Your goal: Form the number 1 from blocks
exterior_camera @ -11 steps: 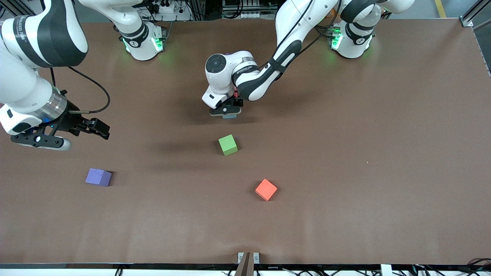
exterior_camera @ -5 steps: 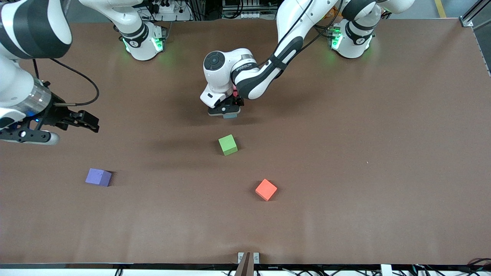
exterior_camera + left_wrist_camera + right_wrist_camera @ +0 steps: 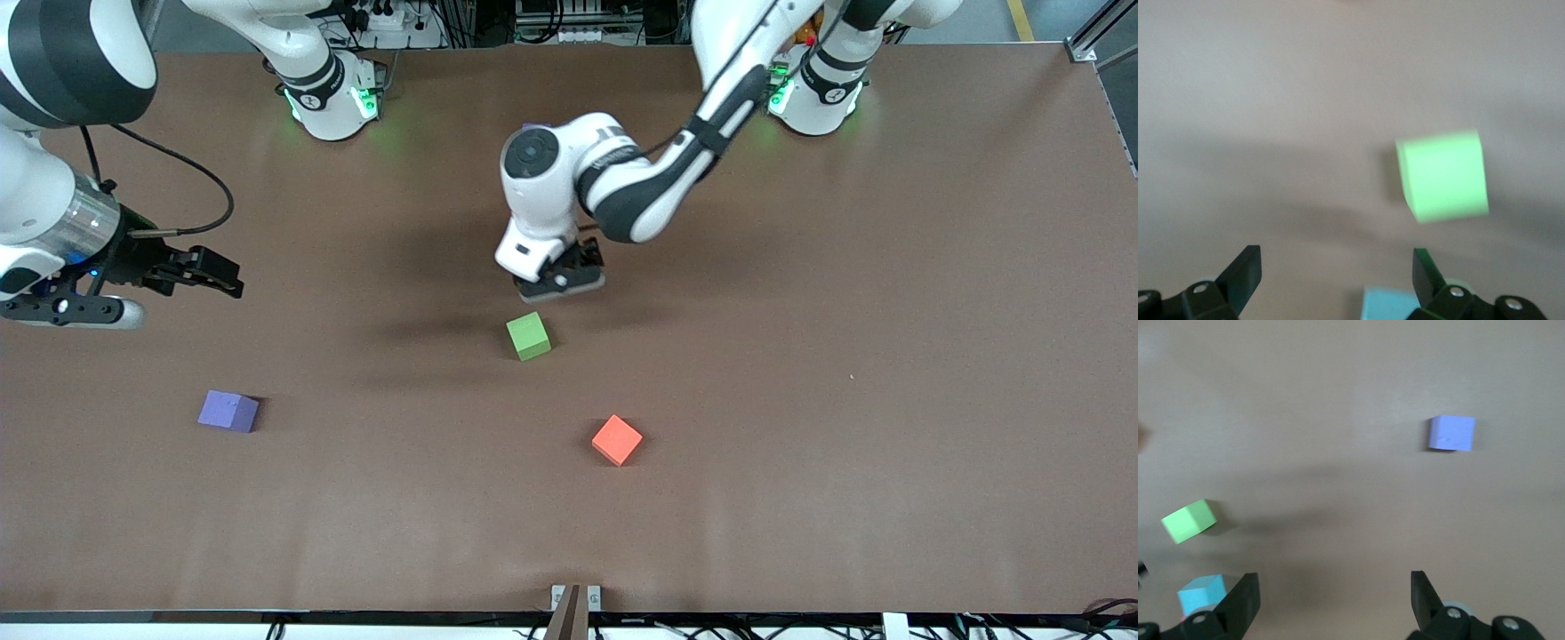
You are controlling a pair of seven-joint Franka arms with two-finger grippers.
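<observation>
The green block (image 3: 528,336) sits mid-table, the light blue block (image 3: 1388,305) just beside it. The orange block (image 3: 617,440) lies nearer the front camera. The purple block (image 3: 228,412) rests toward the right arm's end.

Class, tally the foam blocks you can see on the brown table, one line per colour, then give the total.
green block: 1
purple block: 1
orange block: 1
light blue block: 1 (seen only in the wrist views)
Total in plain sight: 4. Others may be hidden from view.
</observation>
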